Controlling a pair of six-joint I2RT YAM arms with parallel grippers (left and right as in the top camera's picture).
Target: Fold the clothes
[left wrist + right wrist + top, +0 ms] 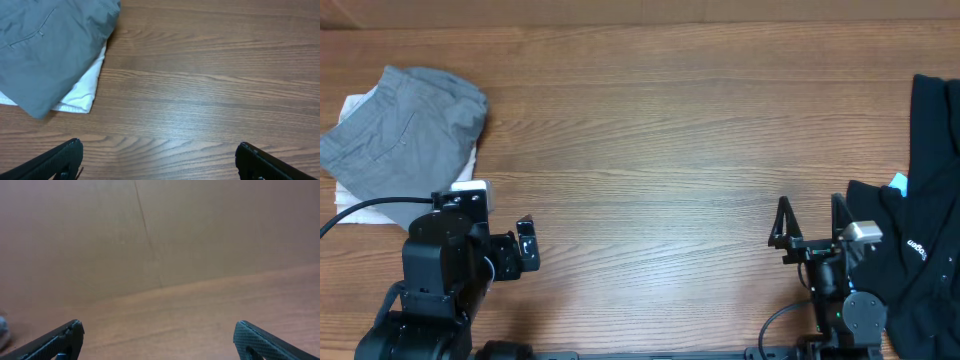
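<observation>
The grey shorts (408, 130) lie folded in a bundle at the table's far left, on top of the cream-white folded shorts (348, 188). In the left wrist view the grey shorts (45, 50) fill the upper left, with the white pair (82, 94) showing under their edge. My left gripper (529, 244) is open and empty, to the right of and nearer than the pile, over bare wood (159, 157). My right gripper (810, 214) is open and empty at the front right (159, 332), facing bare table.
A black garment with small white print (930, 190) lies in a heap at the right edge, just right of the right arm. A brown wall (150, 230) stands behind the wooden table (660, 150).
</observation>
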